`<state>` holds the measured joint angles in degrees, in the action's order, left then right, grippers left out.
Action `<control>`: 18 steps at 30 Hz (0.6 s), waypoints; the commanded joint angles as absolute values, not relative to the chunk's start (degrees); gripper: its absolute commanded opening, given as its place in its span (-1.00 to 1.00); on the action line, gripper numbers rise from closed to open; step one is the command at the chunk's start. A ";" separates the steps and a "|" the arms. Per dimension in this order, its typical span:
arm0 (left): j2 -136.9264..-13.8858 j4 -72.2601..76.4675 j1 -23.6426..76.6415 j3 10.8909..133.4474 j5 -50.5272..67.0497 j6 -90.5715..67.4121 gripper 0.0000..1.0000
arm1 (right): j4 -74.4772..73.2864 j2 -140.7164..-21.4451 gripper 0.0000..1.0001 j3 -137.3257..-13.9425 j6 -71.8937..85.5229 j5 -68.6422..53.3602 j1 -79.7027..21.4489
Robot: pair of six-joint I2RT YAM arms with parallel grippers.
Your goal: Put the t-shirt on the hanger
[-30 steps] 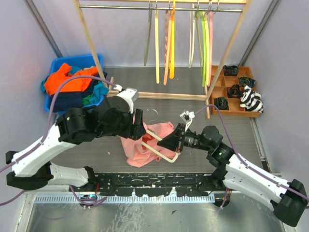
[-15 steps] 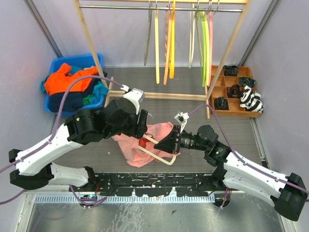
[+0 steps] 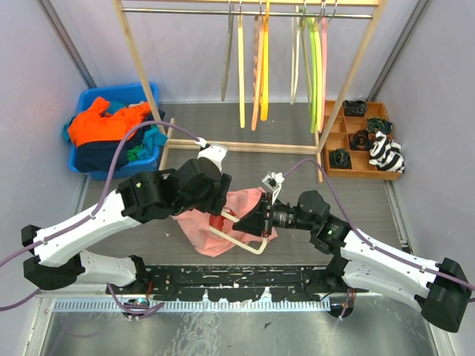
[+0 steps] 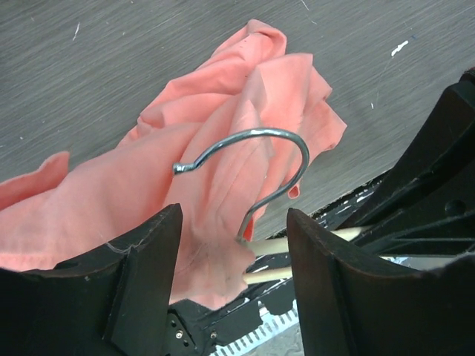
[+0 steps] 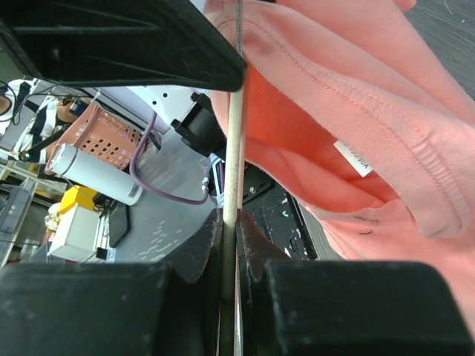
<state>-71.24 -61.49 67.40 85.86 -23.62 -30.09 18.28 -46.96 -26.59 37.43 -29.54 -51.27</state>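
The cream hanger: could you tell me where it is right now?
In the top view the hanger is centre-front, partly inside the pink t-shirt, held by the right gripper, its hook at the left gripper.

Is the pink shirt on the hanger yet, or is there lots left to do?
Not yet. Done: the right gripper has the hanger pinched tight. In hand: the t-shirt lies bunched against the hanger, the hook showing above the cloth, and the left gripper is open beside it. Left: spreading the shirt over the hanger's shoulders.
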 commanded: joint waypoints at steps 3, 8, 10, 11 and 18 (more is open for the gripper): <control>-72.02 -59.18 67.68 83.94 -24.59 -31.25 0.22 | 23.82 -46.19 -0.98 -30.92 35.69 -28.15 -51.79; -71.81 -58.69 67.68 81.81 -24.21 -32.78 0.09 | 24.79 -46.80 -0.98 -31.11 35.98 -27.99 -51.86; -71.87 -58.63 67.63 81.33 -24.44 -33.39 0.01 | 25.04 -46.99 -0.98 -31.06 36.09 -27.83 -51.86; -71.94 -58.62 67.67 81.26 -24.43 -33.62 -0.03 | 25.05 -47.00 -0.98 -31.17 36.04 -27.71 -51.83; -72.33 -57.98 67.68 81.35 -24.10 -34.53 -0.59 | 24.76 -47.50 -0.98 -31.63 36.12 -27.33 -51.86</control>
